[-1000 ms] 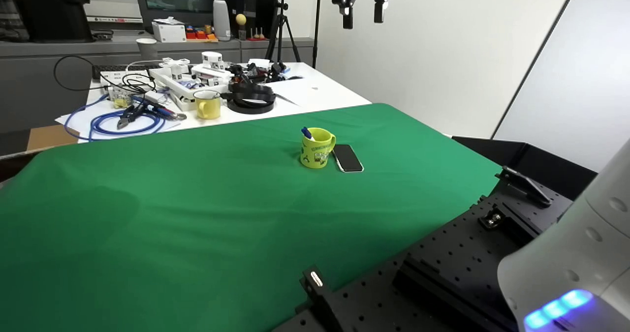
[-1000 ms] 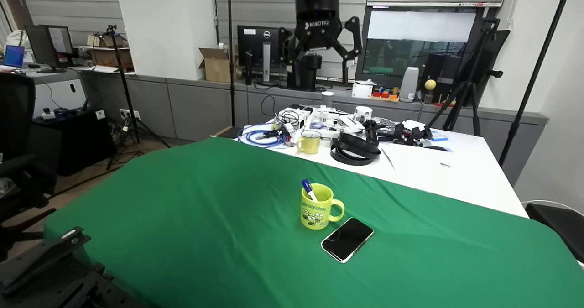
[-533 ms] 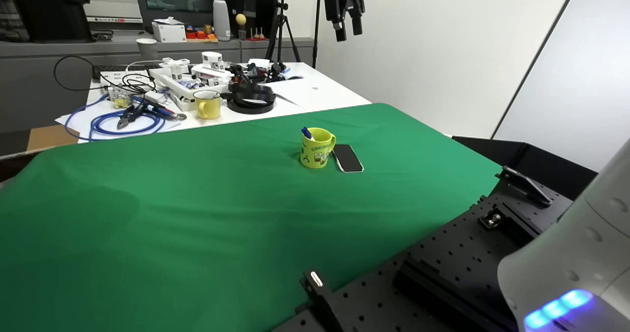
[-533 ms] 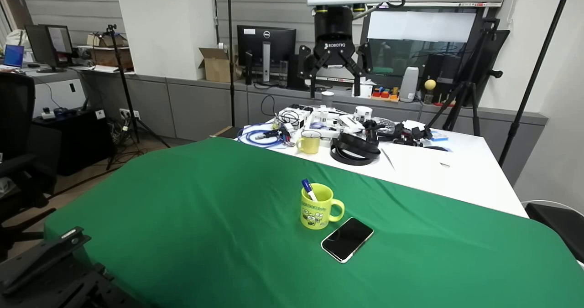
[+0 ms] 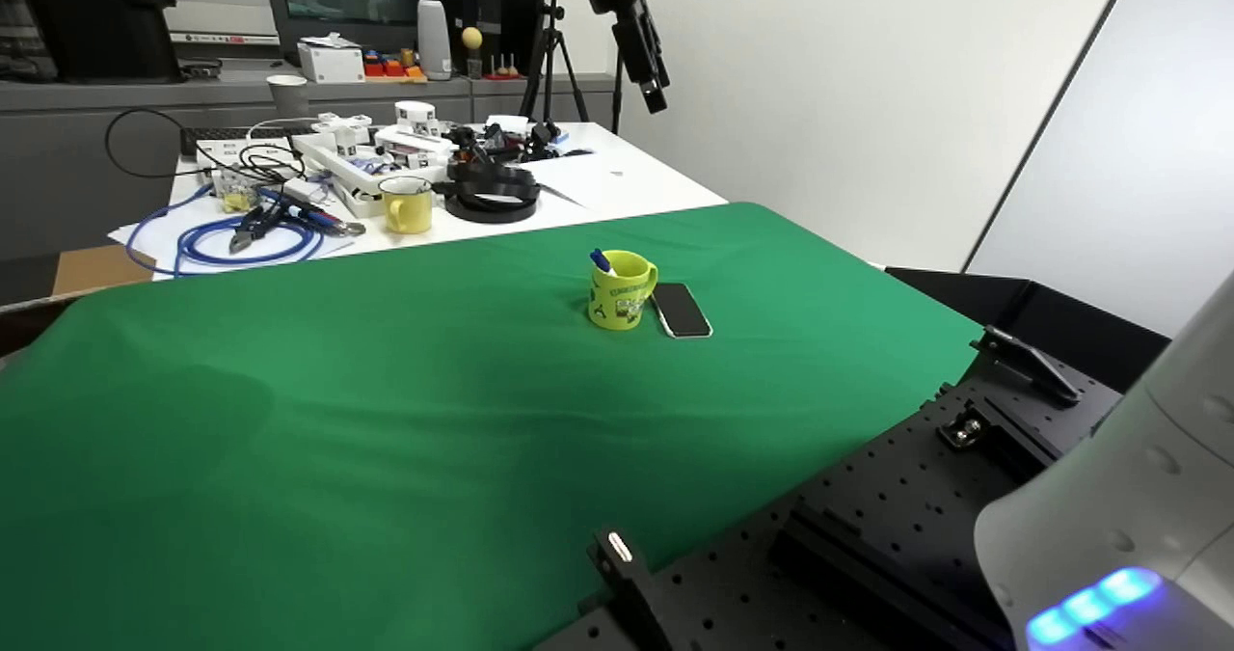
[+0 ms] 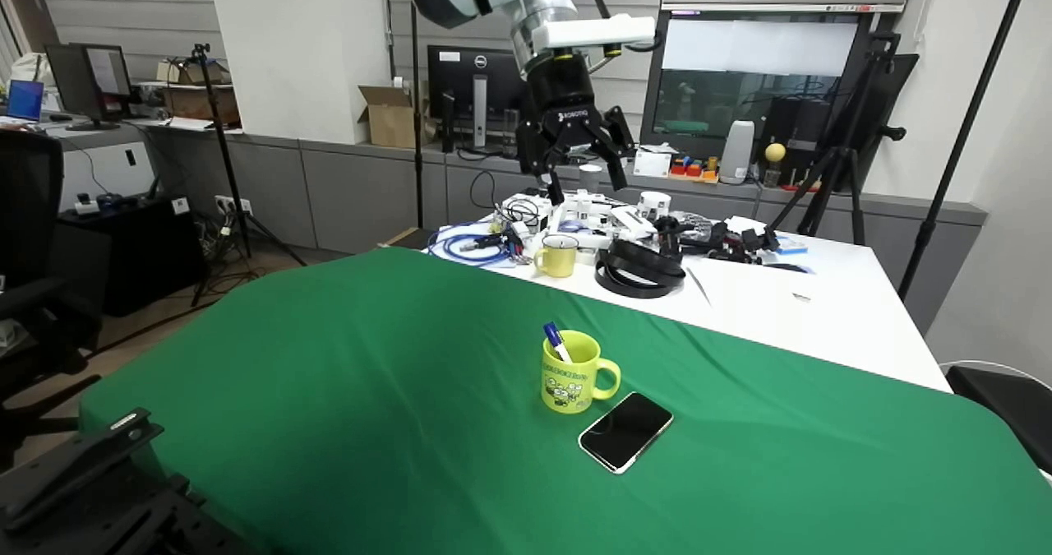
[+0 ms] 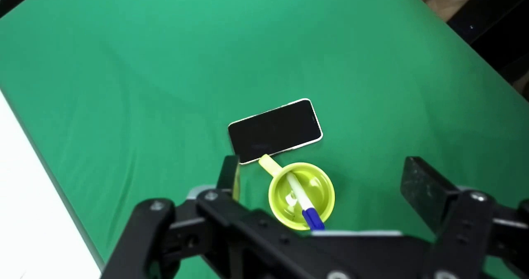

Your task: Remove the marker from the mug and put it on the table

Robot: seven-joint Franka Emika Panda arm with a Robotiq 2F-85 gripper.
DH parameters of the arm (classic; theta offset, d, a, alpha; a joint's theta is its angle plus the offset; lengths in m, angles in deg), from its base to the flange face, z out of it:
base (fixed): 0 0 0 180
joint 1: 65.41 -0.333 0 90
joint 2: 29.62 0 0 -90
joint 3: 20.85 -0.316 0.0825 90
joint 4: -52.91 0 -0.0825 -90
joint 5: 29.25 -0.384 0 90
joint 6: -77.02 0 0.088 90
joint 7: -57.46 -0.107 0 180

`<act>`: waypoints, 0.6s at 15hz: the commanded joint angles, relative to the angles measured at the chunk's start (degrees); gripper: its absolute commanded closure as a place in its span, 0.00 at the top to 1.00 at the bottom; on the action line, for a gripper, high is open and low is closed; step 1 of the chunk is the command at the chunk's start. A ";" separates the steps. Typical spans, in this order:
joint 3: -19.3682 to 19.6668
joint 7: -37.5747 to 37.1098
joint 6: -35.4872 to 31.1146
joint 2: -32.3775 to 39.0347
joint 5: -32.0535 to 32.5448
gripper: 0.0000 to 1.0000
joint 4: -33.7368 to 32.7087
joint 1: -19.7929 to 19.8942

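Observation:
The yellow-green mug [image 5: 617, 302] stands upright on the green-covered table [image 5: 415, 420]; the mug also shows in an exterior view [image 6: 567, 386] and the wrist view [image 7: 327, 190]. The marker [image 6: 557, 341] leans inside the mug, blue cap up and sticking out over the rim; in the wrist view the marker [image 7: 299, 193] lies across the mug's opening, its white end near the handle side. My gripper [image 6: 588, 191] is open and empty, high above and apart from the mug, tilted. In the wrist view the mug sits between the spread fingers [image 7: 322, 165]; the cap's tip is partly hidden by the gripper body.
A dark phone [image 7: 275, 130] lies flat beside the mug's handle. Behind the green cloth, a white table [image 6: 789, 308] holds cables, tools, a black band [image 6: 637, 269] and a yellow mug [image 6: 557, 256]. A black perforated mounting plate [image 5: 819, 545] borders the green table.
My gripper has come down and turned, and now tilts. In an exterior view it has also shifted left. The mug, marker and phone have not moved.

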 commanded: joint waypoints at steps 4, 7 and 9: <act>-0.69 0.27 1.18 1.21 4.63 1.00 0.61 -2.05; -0.59 0.66 1.21 1.21 5.15 1.00 0.65 -1.91; -0.57 0.75 1.22 1.20 5.27 1.00 0.65 -1.89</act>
